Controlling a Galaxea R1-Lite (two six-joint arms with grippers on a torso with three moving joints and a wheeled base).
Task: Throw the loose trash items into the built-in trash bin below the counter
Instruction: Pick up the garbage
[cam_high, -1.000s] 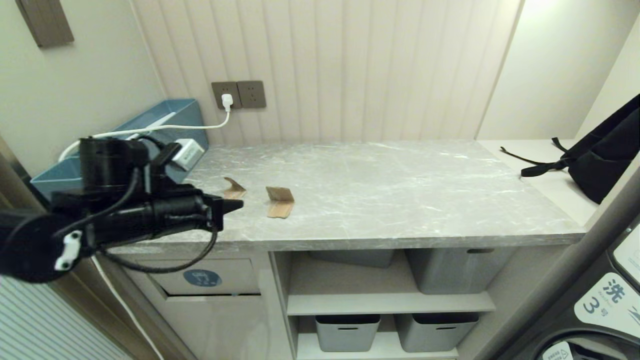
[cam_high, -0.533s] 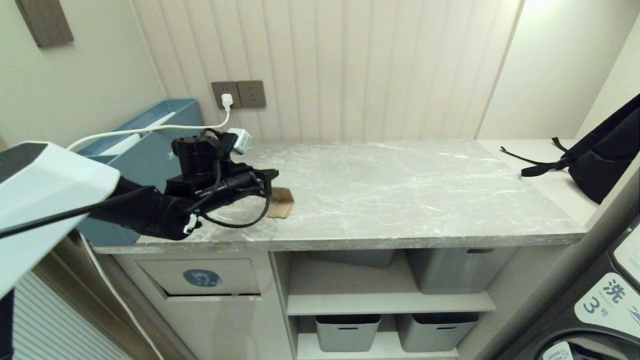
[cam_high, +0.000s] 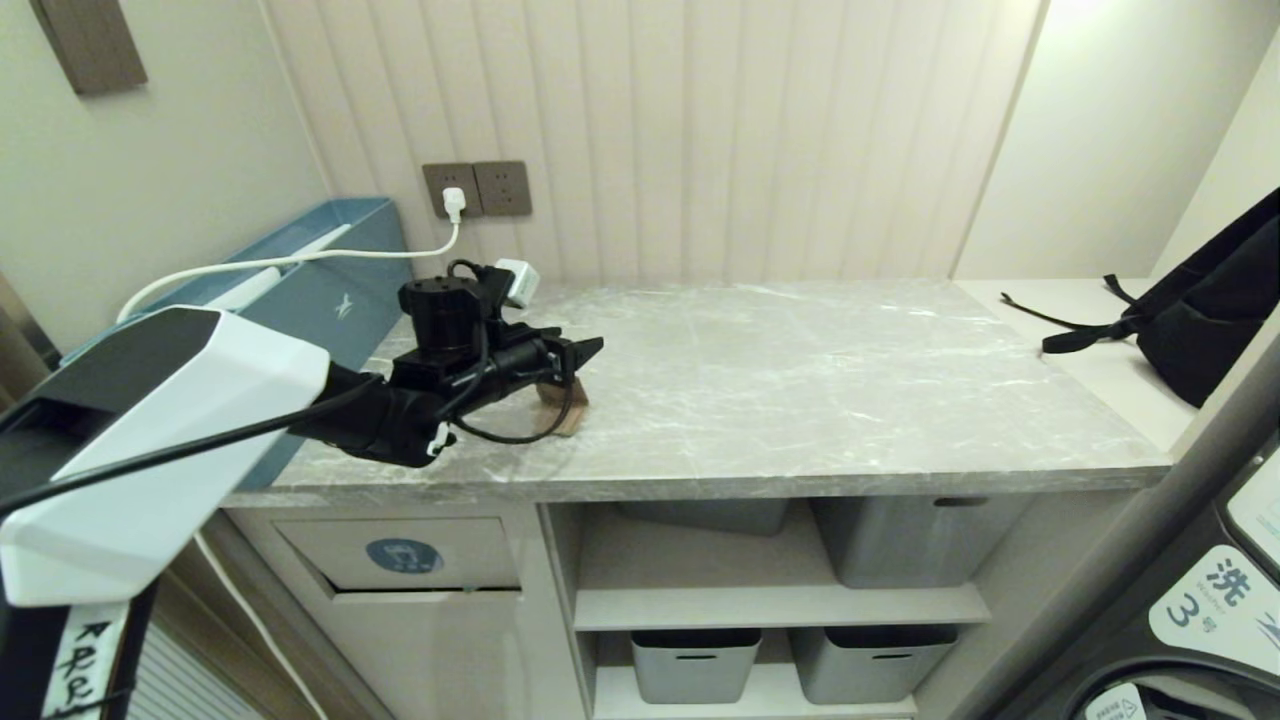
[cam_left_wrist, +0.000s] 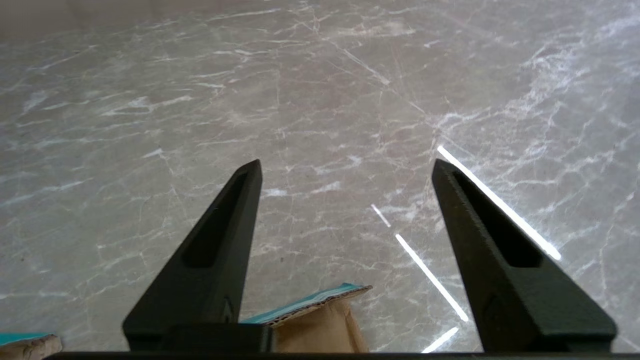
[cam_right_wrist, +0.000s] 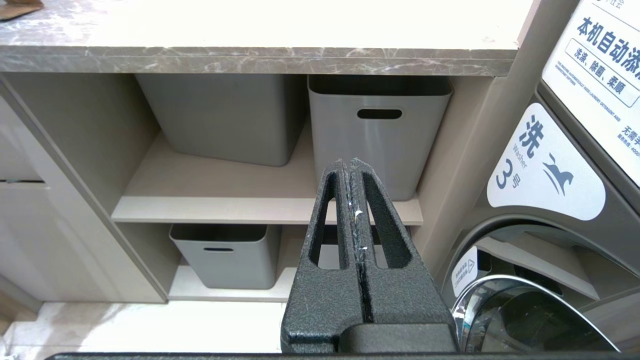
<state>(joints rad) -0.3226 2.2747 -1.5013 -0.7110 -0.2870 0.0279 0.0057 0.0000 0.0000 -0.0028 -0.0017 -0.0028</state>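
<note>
Under the wide-spread, empty left tool (cam_high: 590, 350), a cardboard scrap (cam_high: 562, 412) folded on the table (cam_high: 800, 380), long axis front-to-back

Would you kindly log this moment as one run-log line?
left claw: open, over cardboard scrap on counter | right claw: shut, parked before shelves | bin flap: closed

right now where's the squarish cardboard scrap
In the head view, the squarish scrap lies on the counter's left part, just under the open left gripper.

Cardboard scrap (cam_high: 563, 408) partly hidden behind left hand (cam_high: 590, 350)
</note>
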